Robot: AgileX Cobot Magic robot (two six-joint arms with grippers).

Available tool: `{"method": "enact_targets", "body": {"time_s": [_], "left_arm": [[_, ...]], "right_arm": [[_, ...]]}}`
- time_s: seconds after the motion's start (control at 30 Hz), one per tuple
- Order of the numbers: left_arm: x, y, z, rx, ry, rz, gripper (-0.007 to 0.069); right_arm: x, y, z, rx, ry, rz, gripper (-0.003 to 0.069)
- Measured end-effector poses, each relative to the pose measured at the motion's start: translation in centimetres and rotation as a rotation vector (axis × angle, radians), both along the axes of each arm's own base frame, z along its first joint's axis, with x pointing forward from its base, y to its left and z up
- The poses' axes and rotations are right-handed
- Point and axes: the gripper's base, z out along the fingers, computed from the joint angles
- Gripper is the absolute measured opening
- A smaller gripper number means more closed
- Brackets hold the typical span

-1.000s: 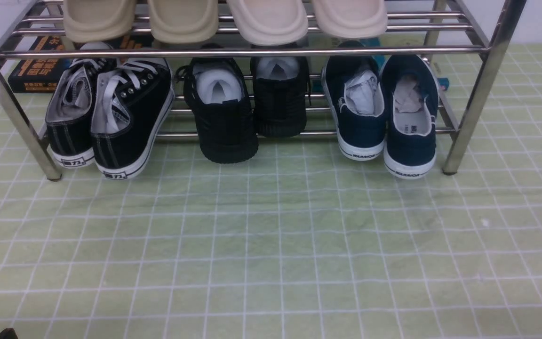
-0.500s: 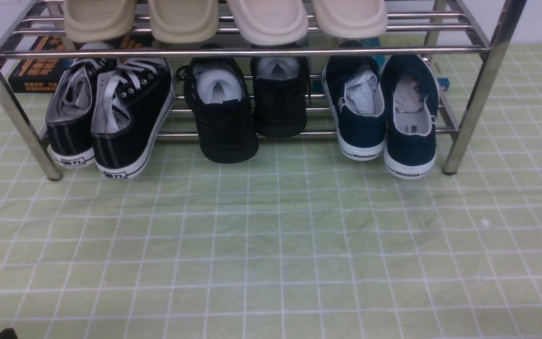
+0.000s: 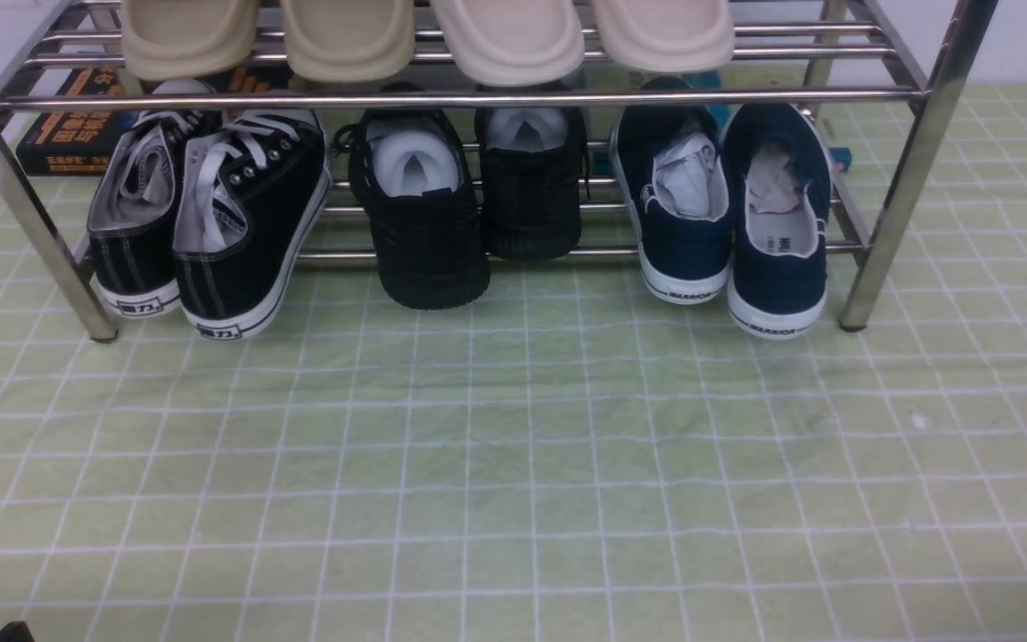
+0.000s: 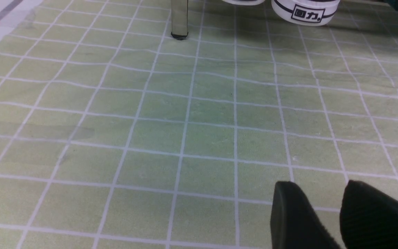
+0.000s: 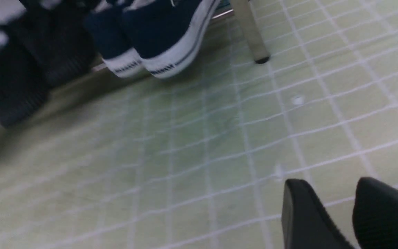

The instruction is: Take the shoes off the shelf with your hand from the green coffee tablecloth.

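Resting on the lower tier of the two-tier steel shoe rack (image 3: pixel 901 196), the navy-blue canvas slip-ons (image 3: pixel 776 276) sit side by side near the rack's right end, their white WARRIOR-marked heels facing forward and crumpled paper stuffed inside. All-black shoes (image 3: pixel 429 241) with pale stuffing stand to their left, in the middle of that tier, and black lace-up sneakers (image 3: pixel 242 241) with white laces lean together at its left end. The upper tier carries cream clogs (image 3: pixel 349 40) and pinkish-white clogs (image 3: pixel 513 40), partly cut off by the picture's edge. An orange-lettered black box (image 3: pixel 63 143) lies behind the sneakers. In front of the rack spreads the pale green tablecloth (image 3: pixel 496 446) with its white grid, reaching beneath the rack's slanted legs. The left gripper (image 4: pixel 318 185) holds its black fingers spread with bare cloth visible between them; the right gripper (image 5: pixel 332 181) is likewise parted, pinching nothing, well apart from the slip-ons.
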Motion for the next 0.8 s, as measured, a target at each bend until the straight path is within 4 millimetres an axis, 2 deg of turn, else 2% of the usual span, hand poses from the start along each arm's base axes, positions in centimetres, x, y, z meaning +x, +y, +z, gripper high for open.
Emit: {"method": "enact_targets", "body": {"time_s": [0.13,0.37,0.43,0.53,0.57,0.6,0.63,0.7,0.8], "left_arm": [[0.0,0.0,0.0,0.000,0.000,0.000,0.0242],[0.0,0.0,0.0,0.000,0.000,0.000,0.0242],[0.0,0.0,0.0,0.000,0.000,0.000,0.0242],[0.0,0.0,0.0,0.000,0.000,0.000,0.0242],[0.0,0.0,0.0,0.000,0.000,0.000,0.0242],[0.0,0.0,0.0,0.000,0.000,0.000,0.0242],[0.0,0.0,0.0,0.000,0.000,0.000,0.0242],[0.0,0.0,0.0,0.000,0.000,0.000,0.0242],[0.0,0.0,0.0,0.000,0.000,0.000,0.0242]], "right_arm": [[0.0,0.4,0.4,0.210,-0.003,-0.001,0.0237],[0.0,0.5,0.6,0.278,-0.005,0.006,0.0235],[-0.2,0.5,2.3,0.237,-0.065,0.022,0.0190],[-0.7,0.5,6.4,0.101,-0.205,0.042,0.0101],[-0.8,0.4,6.7,0.091,-0.214,0.043,0.0085],[-0.9,0.4,9.2,-0.011,-0.267,0.050,0.0028],[-0.7,0.5,10.8,-0.086,-0.274,0.065,-0.0003],[0.0,0.7,12.5,-0.159,-0.239,0.097,-0.0010],[2.5,1.5,13.1,-0.226,0.009,0.231,-0.0001]]}}
